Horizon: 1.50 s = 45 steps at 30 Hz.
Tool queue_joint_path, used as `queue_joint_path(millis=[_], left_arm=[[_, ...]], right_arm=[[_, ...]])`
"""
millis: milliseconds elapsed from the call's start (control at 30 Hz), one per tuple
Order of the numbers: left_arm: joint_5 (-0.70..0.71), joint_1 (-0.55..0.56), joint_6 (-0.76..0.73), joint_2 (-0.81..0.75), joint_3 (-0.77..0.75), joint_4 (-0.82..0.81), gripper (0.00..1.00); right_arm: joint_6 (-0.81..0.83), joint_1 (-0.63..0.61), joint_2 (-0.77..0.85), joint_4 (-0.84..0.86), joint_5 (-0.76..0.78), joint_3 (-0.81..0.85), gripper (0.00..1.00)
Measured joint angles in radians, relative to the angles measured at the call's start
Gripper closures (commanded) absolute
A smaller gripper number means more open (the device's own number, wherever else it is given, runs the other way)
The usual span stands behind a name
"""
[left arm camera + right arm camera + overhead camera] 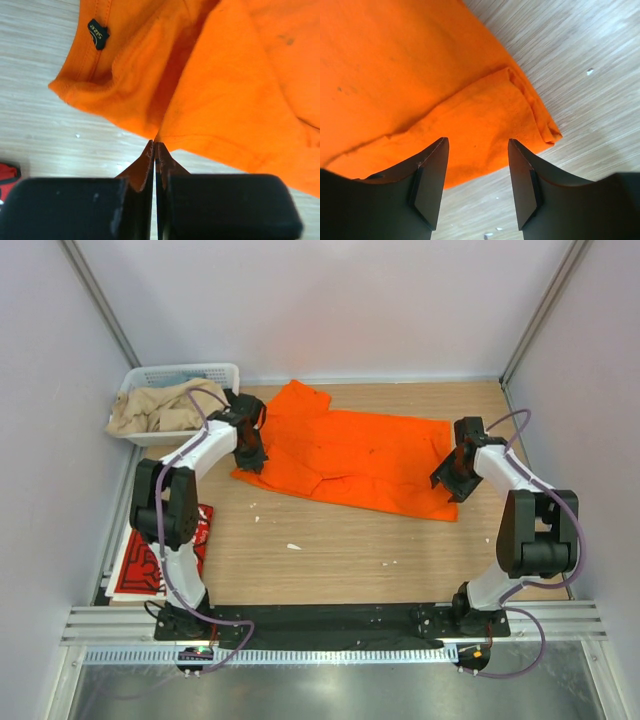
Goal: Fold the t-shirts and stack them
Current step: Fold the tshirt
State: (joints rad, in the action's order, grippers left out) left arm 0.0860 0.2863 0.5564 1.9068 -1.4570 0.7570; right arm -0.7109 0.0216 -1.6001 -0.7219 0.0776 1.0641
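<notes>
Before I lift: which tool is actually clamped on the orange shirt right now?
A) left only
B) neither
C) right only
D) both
A: the left tool is shut, pinching an edge of the orange shirt, while the right tool stands open over a corner of it.

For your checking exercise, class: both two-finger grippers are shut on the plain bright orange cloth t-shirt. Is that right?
Not quite. Only the left gripper is shut on the orange t-shirt; the right wrist view shows the right gripper open over its edge.
</notes>
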Motion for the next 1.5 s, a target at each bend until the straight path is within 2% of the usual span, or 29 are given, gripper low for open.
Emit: queue_joint_path(millis=[267,500,800,1267,1500], left_arm=[[-0.06,0.01,0.065,-0.215,0.045,0.0,1.0],[-0.106,0.014,0.095,-0.356,0.098,-0.01,1.0],[-0.145,0.014,0.097,-0.369,0.106,-0.01,1.0],[-0.17,0.014,0.092,-0.369,0.106,-0.008,1.0],[-0.171,0.014,0.091,-0.367,0.071,-0.004,1.0]], right_arm=[[-0.21,0.036,-0.025,-0.003,0.113,0.054,0.56],[-0.312,0.083,-0.055,-0.037,0.147,0.098,0.56],[-0.353,0.082,-0.106,-0.009,0.092,0.071,0.59],[-0.392,0.082,-0.151,0.018,0.069,0.058,0.6],[-0.391,0.084,-0.163,0.019,0.068,0.052,0.67]])
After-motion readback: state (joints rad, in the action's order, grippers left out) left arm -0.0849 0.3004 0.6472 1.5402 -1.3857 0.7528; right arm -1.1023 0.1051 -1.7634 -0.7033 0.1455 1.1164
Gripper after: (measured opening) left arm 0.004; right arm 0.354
